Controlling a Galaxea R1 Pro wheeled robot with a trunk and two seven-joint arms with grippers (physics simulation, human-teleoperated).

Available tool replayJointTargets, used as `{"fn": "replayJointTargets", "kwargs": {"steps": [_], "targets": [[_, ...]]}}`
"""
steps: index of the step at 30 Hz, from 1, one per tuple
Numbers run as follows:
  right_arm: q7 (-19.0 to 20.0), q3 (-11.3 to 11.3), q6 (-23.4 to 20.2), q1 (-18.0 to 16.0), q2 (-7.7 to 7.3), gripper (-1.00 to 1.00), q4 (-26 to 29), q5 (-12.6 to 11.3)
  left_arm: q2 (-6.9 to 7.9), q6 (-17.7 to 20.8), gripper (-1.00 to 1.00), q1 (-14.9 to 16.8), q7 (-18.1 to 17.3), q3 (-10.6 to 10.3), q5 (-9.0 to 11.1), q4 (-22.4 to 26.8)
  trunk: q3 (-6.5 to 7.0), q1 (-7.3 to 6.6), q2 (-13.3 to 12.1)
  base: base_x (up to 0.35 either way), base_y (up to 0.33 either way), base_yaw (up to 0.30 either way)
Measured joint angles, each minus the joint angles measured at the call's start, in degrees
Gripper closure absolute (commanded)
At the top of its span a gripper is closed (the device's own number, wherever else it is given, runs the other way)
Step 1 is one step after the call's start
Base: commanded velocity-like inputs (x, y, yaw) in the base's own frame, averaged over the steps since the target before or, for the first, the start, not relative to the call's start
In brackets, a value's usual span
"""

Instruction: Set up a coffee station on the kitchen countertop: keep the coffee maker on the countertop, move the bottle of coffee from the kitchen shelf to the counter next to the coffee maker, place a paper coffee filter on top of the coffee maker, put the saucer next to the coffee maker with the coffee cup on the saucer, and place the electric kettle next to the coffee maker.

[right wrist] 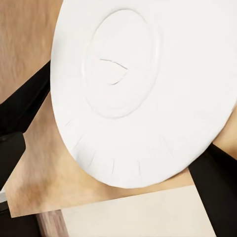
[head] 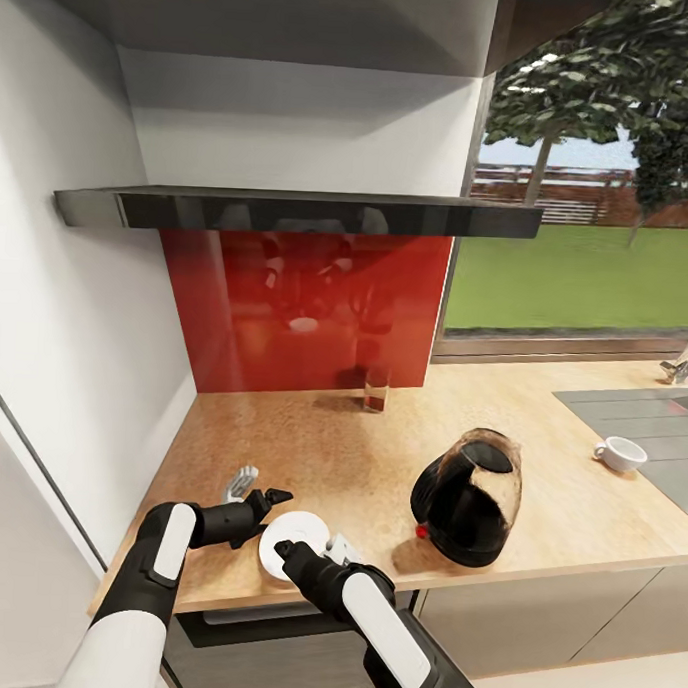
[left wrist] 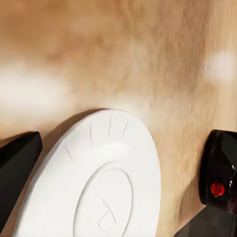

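The white saucer (head: 302,528) lies flat at the front edge of the countertop (head: 310,443). My right gripper (head: 283,552) reaches onto its near rim, open, with black fingers (right wrist: 24,106) wide apart on either side of the saucer (right wrist: 148,74). From the left, my left gripper (head: 275,498) stands open at the rim, above the saucer (left wrist: 108,182). To the right stands the electric kettle (head: 468,495), whose red switch (left wrist: 217,188) is visible. The coffee cup (head: 619,453) rests by the sink. The black kitchen shelf (head: 290,212) shows nothing on top. Coffee maker, bottle of coffee and paper coffee filter are out of view.
A steel sink (head: 641,417) with a tap (head: 683,364) lies at the right. A small glass (head: 377,389) stands against the red backsplash (head: 305,312). A white wall closes the left side. A small silvery piece is part of the left gripper.
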State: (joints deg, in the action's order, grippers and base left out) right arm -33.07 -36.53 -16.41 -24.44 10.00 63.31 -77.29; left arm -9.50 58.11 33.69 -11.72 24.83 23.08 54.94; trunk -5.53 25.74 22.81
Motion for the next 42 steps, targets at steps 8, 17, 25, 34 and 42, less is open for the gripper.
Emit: {"fn": "replayJointTargets", "kwargs": {"steps": [8, 17, 25, 34, 42], "targets": [[0.01, 0.06, 0.01, 0.03, 0.0, -1.0, 0.02, -0.04, -0.01, 0.0, -1.0, 0.0, 0.0, -0.03, 0.0, -0.07, 0.0, 0.0, 0.0, 0.0, 0.0, 0.0], [0.02, 0.06, 0.07, 0.02, 0.0, -1.0, 0.23, -0.28, -0.05, 0.01, -1.0, -0.04, -0.02, -0.04, 0.18, -0.1, 0.0, 0.0, -0.01, 0.0, 0.0, 0.0], [0.03, 0.05, 0.19, 0.03, 0.0, -1.0, 0.48, -0.33, -0.01, 0.01, -1.0, -0.56, -0.06, -0.03, 0.27, -0.09, 0.0, 0.0, 0.0, 0.0, 0.0, 0.0], [0.04, 0.13, 3.25, 0.04, 0.0, -1.0, 0.61, -0.37, 0.07, 0.07, -1.0, -0.7, 0.0, -0.05, 0.33, -0.11, -0.01, 0.0, -0.01, 0.0, 0.0, 0.0], [-0.06, 0.15, 4.92, 0.02, 0.0, 1.0, 0.67, -0.09, 0.08, 0.1, -1.0, -0.71, 0.0, -0.05, 0.21, -0.1, -0.01, 0.01, -0.01, 0.0, 0.0, 0.0]]}}
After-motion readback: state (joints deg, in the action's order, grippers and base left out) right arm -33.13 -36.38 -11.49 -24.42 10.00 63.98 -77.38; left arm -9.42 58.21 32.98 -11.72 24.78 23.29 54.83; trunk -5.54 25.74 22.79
